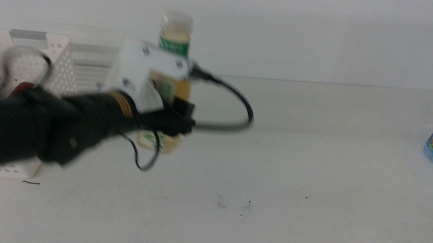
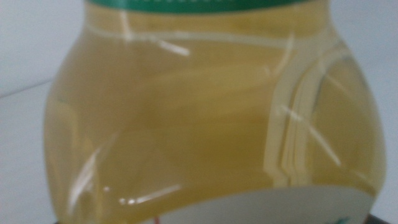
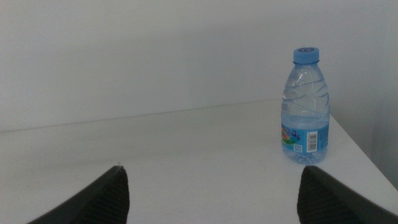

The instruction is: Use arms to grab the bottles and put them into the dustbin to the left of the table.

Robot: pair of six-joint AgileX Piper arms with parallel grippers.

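Yellow tea bottle (image 1: 173, 74) is held upright above the white surface (image 1: 312, 157), in the upper middle-left of the middle view. It has a white cap and a green label, but the writing is too blurred to read. The left gripper (image 1: 177, 123) reaches in from the left and sits right at the bottle's lower part. Its fingers are holding the bottle. In the left wrist view the yellow bottle fills almost everything. The white dustbin (image 1: 43, 58) is at the far left. A small water bottle (image 3: 305, 109) with a blue cap stands at the right edge. The right gripper (image 3: 211, 193) has its fingers wide apart, well away from it.
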